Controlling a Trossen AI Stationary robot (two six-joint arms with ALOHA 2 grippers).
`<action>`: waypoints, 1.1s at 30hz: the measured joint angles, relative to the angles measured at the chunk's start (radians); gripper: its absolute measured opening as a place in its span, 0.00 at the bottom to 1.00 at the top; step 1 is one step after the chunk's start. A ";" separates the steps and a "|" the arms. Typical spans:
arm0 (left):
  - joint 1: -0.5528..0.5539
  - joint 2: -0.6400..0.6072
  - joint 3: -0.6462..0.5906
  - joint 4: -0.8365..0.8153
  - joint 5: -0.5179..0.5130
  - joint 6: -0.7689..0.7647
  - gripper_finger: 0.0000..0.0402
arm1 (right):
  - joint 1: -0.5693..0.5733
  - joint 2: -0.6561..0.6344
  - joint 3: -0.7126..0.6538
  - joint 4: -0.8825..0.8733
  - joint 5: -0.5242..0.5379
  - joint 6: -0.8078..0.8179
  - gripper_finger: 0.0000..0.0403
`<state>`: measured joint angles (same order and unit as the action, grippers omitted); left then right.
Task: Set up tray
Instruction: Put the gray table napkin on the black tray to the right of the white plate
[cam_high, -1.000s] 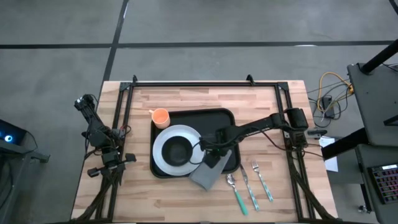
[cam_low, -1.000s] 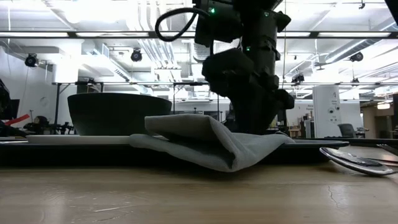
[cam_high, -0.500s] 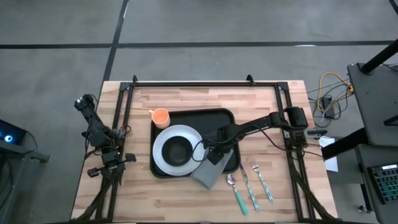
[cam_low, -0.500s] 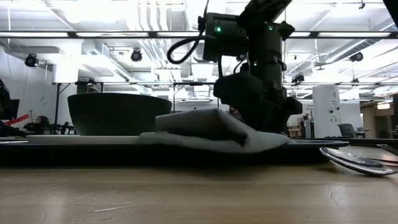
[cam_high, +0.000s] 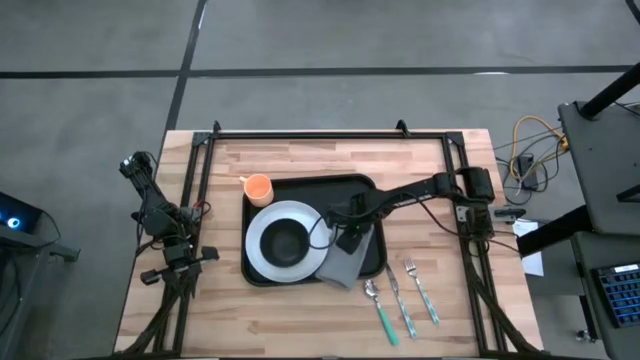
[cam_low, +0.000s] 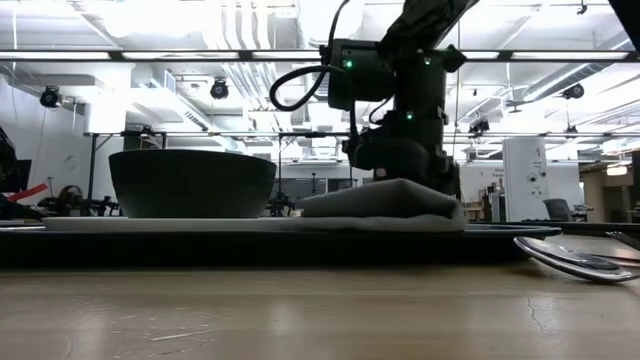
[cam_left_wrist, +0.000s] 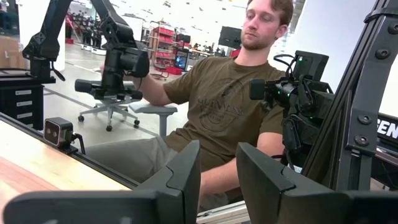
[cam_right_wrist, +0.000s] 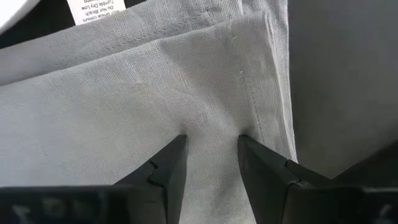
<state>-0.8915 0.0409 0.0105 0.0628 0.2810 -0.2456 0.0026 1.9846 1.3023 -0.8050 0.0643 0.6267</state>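
Over the table, the high view shows the large black rectangular tray (cam_high: 310, 186) lying near the middle of the wooden table (cam_high: 300, 310), its long axis running left to right. The right gripper (cam_high: 347, 238) reaches in over the tray's right part, pressed onto the grey folded cloth napkin (cam_high: 346, 264), which lies partly on the tray with its near corner over the front rim. Just to its left sits the round white plate (cam_high: 261, 254) carrying a dark bowl (cam_high: 285, 241); a small orange cup (cam_high: 258, 187) stands at the tray's far-left corner. A spoon, a knife and a fork with teal handles (cam_high: 400, 300) lie on the wood off the tray's right front, apart from the napkin. The left arm waits folded at the table's left edge, so the right arm is much nearer.

At table height, the napkin (cam_low: 385, 205) rests flat on the tray (cam_low: 250, 245), beside the bowl (cam_low: 190, 182), with the right gripper directly above it.

From the left wrist, the left gripper (cam_left_wrist: 217, 171) stands open, holding nothing; a seated person (cam_left_wrist: 224, 106) is beyond the table.

From the right wrist, the right gripper (cam_right_wrist: 211, 155) is about to close its parted fingers on the napkin; likely the plate alone crowds any shift leftward.
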 joint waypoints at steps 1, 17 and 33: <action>0.000 0.000 0.000 0.000 0.000 0.000 0.21 | -0.002 0.000 0.000 0.001 0.018 -0.034 0.32; 0.000 0.000 0.000 0.000 0.000 0.000 0.21 | -0.025 0.003 0.000 0.009 0.199 -0.349 0.35; 0.000 0.000 0.000 0.000 0.000 0.000 0.21 | -0.094 0.005 -0.002 0.044 0.264 -0.560 0.32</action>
<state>-0.8917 0.0406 0.0105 0.0624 0.2810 -0.2459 -0.0916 1.9896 1.3003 -0.7608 0.3282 0.0662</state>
